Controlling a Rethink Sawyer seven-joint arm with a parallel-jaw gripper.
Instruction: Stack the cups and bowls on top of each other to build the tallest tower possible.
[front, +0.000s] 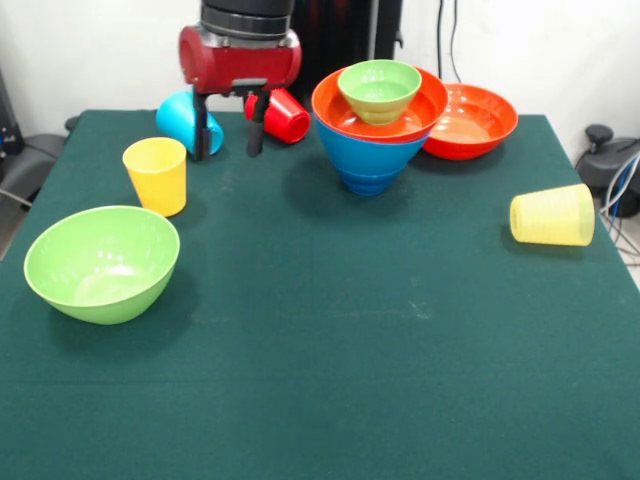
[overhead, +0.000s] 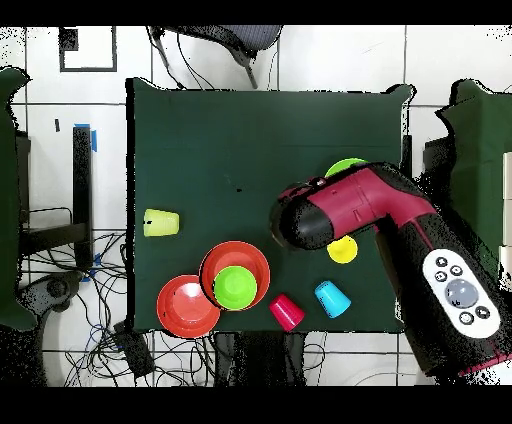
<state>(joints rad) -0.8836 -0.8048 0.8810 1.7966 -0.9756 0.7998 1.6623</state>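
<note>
Meanwhile: Hand Hung Open Over the Cups

Fingers spread and empty, the hand (front: 230, 135) hung between the tipped blue cup (front: 180, 118) and red cup (front: 282, 115). Nearby, the tower (front: 378, 125) stood on the surface (front: 330, 330).

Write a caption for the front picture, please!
Robot tool hangs open by the yellow cup; small green bowl tops the tower.

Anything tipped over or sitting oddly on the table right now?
Yes: three plastic tumblers lie on their sides: the ribbed pale yellow one alone toward the front view's right edge, and the light blue one and red one behind the open gripper. The opaque yellow tumbler stands upright.
</note>
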